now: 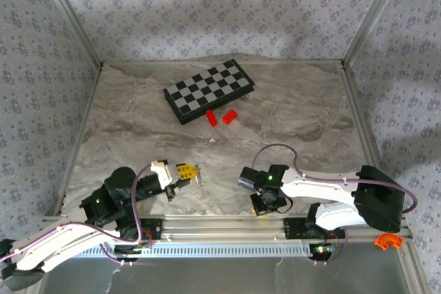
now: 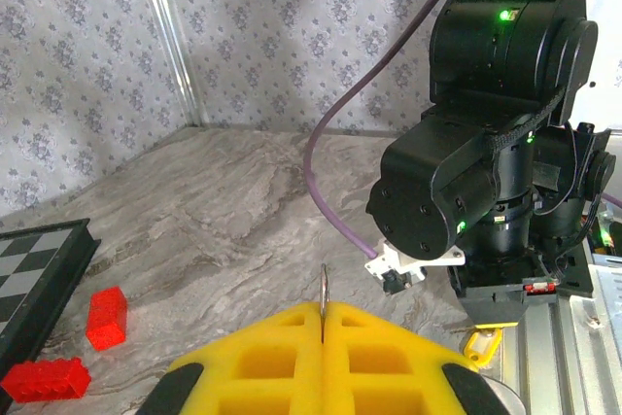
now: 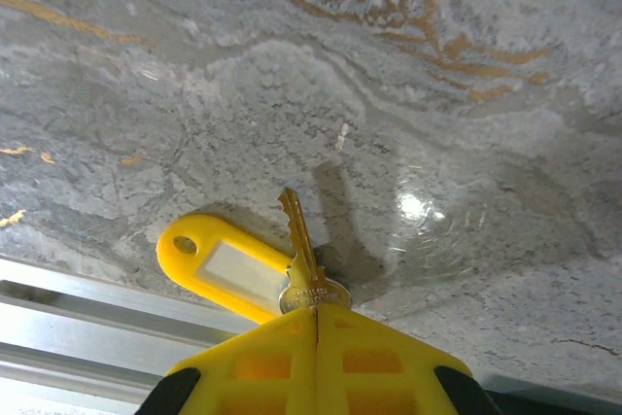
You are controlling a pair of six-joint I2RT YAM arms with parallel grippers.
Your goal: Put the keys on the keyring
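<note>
Marbled table point(image 1: 289, 115), right gripper point(image 3: 316, 311) closed tight on key point(image 3: 301, 255), left gripper point(image 2: 323, 309) closed tight on keyring point(image 2: 323, 284)

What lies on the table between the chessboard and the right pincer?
Two red blocks, by the chessboard's near edge. From there to the right pincer, the marble table is bare. The overhead view shows this.

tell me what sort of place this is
Probably a lab test enclosure for robot manipulation: a marble-look tabletop boxed in by wallpapered panels on aluminium posts, with a mounting rail at its near edge.
</note>
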